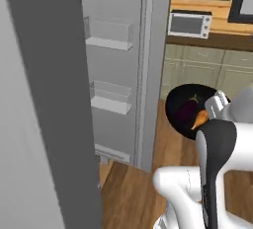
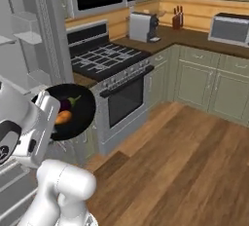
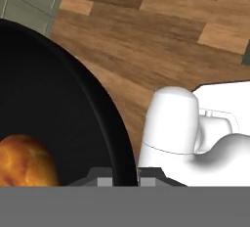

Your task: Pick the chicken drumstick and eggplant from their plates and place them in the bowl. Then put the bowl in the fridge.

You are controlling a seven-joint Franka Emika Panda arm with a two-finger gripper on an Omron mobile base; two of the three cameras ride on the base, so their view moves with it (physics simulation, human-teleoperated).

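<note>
drumstick (image 1: 199, 120) beside eggplant (image 1: 188, 109) — in bowl (image 1: 174, 105)

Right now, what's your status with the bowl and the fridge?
Fingers shut on glossy black bowl's rim, bowl carried above floor. Orange-brown drumstick and dark purple eggplant inside. Grey fridge door open alongside.

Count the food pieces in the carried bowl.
2: the eggplant lies mid-bowl, the chicken drumstick beside it toward the rim the hand grips. Nothing else shows in the bowl.

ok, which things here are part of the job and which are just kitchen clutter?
Job: glossy black bowl clamped at its rim by the tool; orange-brown drumstick and dark purple eggplant inside it; open grey fridge.

Clutter: white toaster oven, black stove, coffee machine, knife block.
</note>
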